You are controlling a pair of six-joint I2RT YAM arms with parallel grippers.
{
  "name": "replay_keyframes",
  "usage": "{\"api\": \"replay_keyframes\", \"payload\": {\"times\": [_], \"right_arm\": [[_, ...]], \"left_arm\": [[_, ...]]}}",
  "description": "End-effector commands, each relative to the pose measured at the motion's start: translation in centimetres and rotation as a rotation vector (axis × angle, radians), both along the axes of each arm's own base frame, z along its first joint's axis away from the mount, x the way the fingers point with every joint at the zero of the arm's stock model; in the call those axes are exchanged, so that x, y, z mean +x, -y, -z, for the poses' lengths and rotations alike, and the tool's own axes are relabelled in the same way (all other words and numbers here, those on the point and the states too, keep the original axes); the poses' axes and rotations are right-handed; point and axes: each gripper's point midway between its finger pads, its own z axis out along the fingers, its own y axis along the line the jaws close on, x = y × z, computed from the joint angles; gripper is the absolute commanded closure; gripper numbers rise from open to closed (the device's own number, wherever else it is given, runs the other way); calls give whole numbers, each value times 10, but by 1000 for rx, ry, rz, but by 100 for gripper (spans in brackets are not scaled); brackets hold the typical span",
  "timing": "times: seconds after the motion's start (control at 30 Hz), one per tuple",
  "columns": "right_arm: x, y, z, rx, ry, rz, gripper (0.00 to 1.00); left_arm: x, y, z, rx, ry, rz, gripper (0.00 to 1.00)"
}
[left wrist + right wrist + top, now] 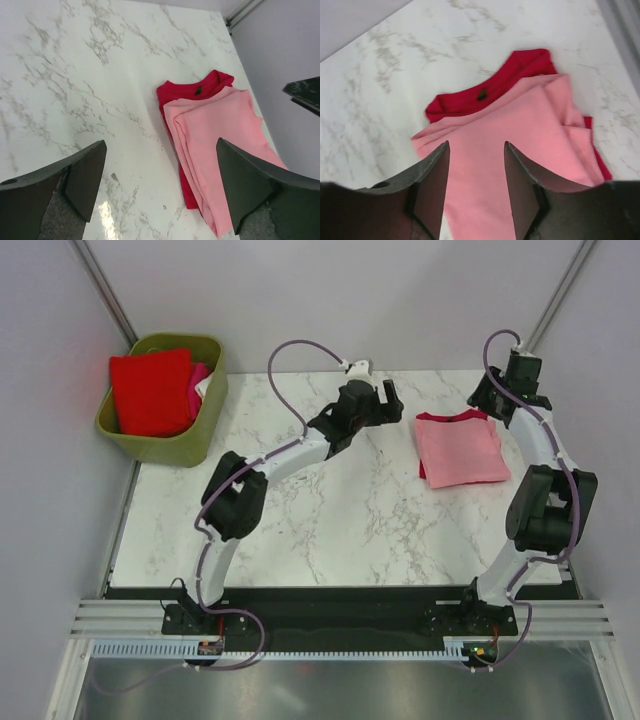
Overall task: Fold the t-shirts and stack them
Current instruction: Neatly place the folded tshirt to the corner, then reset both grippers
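Observation:
A folded light pink t-shirt (462, 450) lies on a folded dark crimson t-shirt (455, 417) at the table's far right. Both show in the left wrist view, the pink t-shirt (220, 130) over the crimson one (192, 91), and in the right wrist view, pink (530, 130) over crimson (520, 65). My left gripper (388, 400) (160, 142) is open and empty, above the table just left of the stack. My right gripper (484, 398) (476, 143) is open and empty, above the pink shirt's far edge. A bright red t-shirt (150, 390), a hot pink one (197, 385) and a white one (206, 388) lie in the basket.
The olive-green basket (160, 450) stands at the far left corner of the marble table (330, 520). Grey walls close in the back and sides. Part of the right arm (305, 95) shows at the edge of the left wrist view.

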Motion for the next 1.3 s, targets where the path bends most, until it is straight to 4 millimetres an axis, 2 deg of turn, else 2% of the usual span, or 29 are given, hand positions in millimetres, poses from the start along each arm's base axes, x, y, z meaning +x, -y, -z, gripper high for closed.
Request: {"api": "replay_keyframes", "payload": {"times": [0.0,0.07,0.2,0.23,0.27,0.3,0.33,0.37,0.47,0.5,0.53,0.57,0.6,0.63,0.67,0.7,0.77,0.8,0.83,0.87,0.9,0.93,0.97,1.0,1.03,1.13,1.2,1.23,1.27], "right_arm": [[1,-50,-9,8,47,-156,49],[1,-68,3,11,23,-195,57],[2,-113,17,53,-3,-328,62],[3,-119,17,54,-2,-346,63],[2,-125,19,56,-6,-366,64],[1,-140,18,58,-4,-401,64],[1,-146,18,63,0,-415,63],[0,-160,16,68,7,-441,62],[-4,-183,9,76,64,-472,57],[-16,-197,23,86,50,-495,56],[-14,-205,18,85,101,-509,56],[-19,-213,9,93,135,-512,55],[-26,-225,10,92,153,-529,55],[-34,-230,19,93,174,-531,53],[-42,-240,7,93,216,-538,50],[-55,-241,20,87,202,-533,47],[-66,-246,-6,55,297,-502,36],[-79,-244,5,47,287,-488,32],[-79,-235,-4,14,334,-423,25],[-92,-235,-26,11,402,-405,19],[-99,-230,-29,2,425,-372,10],[-112,-225,-18,-2,434,-358,2],[-122,-220,-32,0,482,-339,2],[-130,-215,-22,0,472,-327,2],[-136,-210,-29,10,487,-309,2],[-147,-205,-32,18,504,-296,2],[-153,-205,-28,33,501,-300,2],[-155,-206,-28,44,502,-300,2],[-158,-204,-30,65,509,-285,2]], "left_arm": [[-4,-46,-53,92,144,-87,1],[-12,-67,-51,99,122,-111,0],[-17,-113,-46,67,64,-141,1],[-24,-124,-30,90,34,-148,2],[-29,-137,-46,81,57,-162,2],[-33,-145,-46,92,61,-174,2],[-42,-155,-32,122,41,-178,2],[-49,-166,-50,120,75,-186,2],[-67,-194,-36,156,55,-218,1],[-74,-203,-48,139,73,-226,1],[-82,-213,-32,161,45,-235,1],[-86,-221,-30,165,41,-246,2],[-93,-230,-40,154,63,-263,2],[-102,-238,-25,180,43,-267,2],[-108,-243,-26,181,48,-274,2],[-113,-248,-24,184,49,-280,2],[-128,-258,-24,178,61,-281,2],[-133,-260,-22,176,63,-280,2],[-143,-266,-20,170,70,-276,2],[-147,-268,-20,163,75,-276,2],[-151,-269,-20,153,77,-271,2],[-160,-272,-21,141,88,-260,2],[-164,-272,-24,132,100,-245,2],[-169,-269,-26,122,112,-216,2],[-177,-273,-28,121,134,-204,2],[-190,-276,-23,136,156,-167,1],[-199,-282,-30,122,196,-163,1],[-204,-286,-20,142,194,-159,1],[-208,-294,-27,127,225,-188,0]]}}
